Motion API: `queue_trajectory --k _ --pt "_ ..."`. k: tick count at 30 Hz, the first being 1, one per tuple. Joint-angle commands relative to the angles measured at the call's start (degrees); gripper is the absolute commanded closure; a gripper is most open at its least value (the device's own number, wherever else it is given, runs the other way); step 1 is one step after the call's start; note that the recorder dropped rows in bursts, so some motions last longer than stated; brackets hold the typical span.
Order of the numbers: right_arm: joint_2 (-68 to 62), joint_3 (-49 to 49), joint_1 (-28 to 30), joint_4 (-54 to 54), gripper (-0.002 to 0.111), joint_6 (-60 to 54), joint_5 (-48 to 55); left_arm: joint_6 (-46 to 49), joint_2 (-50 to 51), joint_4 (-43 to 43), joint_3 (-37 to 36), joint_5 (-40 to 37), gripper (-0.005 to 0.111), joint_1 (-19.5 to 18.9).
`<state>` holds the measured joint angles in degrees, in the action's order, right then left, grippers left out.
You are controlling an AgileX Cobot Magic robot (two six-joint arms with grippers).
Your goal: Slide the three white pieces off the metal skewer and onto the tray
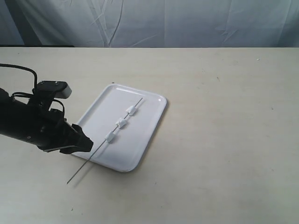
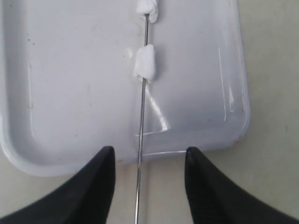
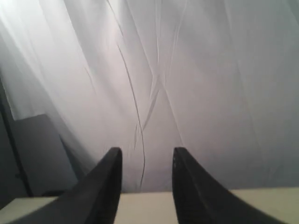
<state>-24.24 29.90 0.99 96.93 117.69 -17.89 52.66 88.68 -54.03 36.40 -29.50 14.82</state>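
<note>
Left gripper (image 2: 147, 154): jaws spread, straddling the bare end of the metal skewer (image 2: 141, 121), gripping nothing. Skewer: diagonal, its near end overhanging the rim of the tray (image 1: 100, 116) above the table (image 1: 224, 140). Three white pieces (image 1: 122, 123): threaded, spaced along the rod, over the tray. Right gripper (image 3: 145, 156): spread, empty, well away. Risk: the thin rod may roll or slip as the jaws close, and a skewed pinch could flick pieces off the tray.

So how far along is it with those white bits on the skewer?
Nothing is off yet: all three white pieces sit threaded on the metal skewer, lying across the tray. The left jaws stand open either side of its bare end. Gripping and sliding remain.
</note>
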Motion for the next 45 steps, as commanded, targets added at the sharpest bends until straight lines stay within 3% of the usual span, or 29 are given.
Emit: queue_trajectory --k 1,8,11,13,18,20,22,25,26,27,29,30,31,34,41,45 --pt "-16.03 4.37 0.24 3.01 0.071 3.65 -3.94 0.04 0.12 0.40 1.25 1.01 0.062 0.18" --pt "-40.81 8.08 0.24 3.01 0.071 3.55 -6.09 0.04 0.12 0.90 1.92 1.23 0.062 0.18" --pt "-47.43 8.31 0.24 3.01 0.071 1.03 -2.50 0.04 0.12 0.90 1.92 1.23 0.062 0.18" --pt "-48.91 8.42 0.24 3.01 0.071 -3.42 5.38 0.04 0.12 0.90 1.92 1.13 0.062 0.18" --pt "-47.34 8.28 0.24 3.01 0.080 -21.85 39.79 0.04 0.12 0.71 1.92 1.79 0.062 0.18" --pt "-46.75 8.28 0.24 -6.32 0.088 -32.80 47.67 0.04 0.12 0.71 1.92 2.59 0.062 0.18" --pt "-46.75 8.38 0.24 -20.58 0.095 -43.96 47.63 0.04 0.12 -0.60 1.92 2.75 0.062 0.18" --pt "-48.23 8.48 0.24 -50.99 0.096 -68.91 44.27 0.04 0.33 -0.77 1.92 2.19 0.062 0.33" --pt "-49.12 8.48 0.24 -66.35 0.093 -80.40 44.13 0.04 0.79 -0.87 1.92 2.13 0.062 0.73" --pt "-50.46 8.48 0.24 -87.37 0.085 -102.99 45.15 0.04 2.05 -0.87 1.92 1.31 0.062 1.89" --pt "-52.03 8.48 0.24 -110.58 0.063 -126.43 48.42 0.04 5.12 -0.87 1.92 1.03 0.062 4.97" --pt "-52.20 8.48 0.24 -116.25 0.057 -130.72 49.34 0.04 6.11 -0.87 1.92 1.29 0.062 6.04" --pt "-52.18 8.48 0.24 -120.19 0.054 -133.79 50.35 0.04 7.73 -0.87 2.27 3.52 0.062 7.72" --pt "-52.18 8.48 0.24 -119.10 0.058 -134.20 51.50 -2.73 9.06 0.79 4.40 4.92 0.062 8.16" --pt "-52.18 8.48 0.24 -119.61 0.058 -134.20 49.97 -23.56 9.06 22.67 8.40 5.34 0.062 8.16" --pt "-52.18 8.48 0.24 -119.61 0.058 -134.20 49.97 -25.28 9.06 24.69 8.40 5.34 0.062 8.16"
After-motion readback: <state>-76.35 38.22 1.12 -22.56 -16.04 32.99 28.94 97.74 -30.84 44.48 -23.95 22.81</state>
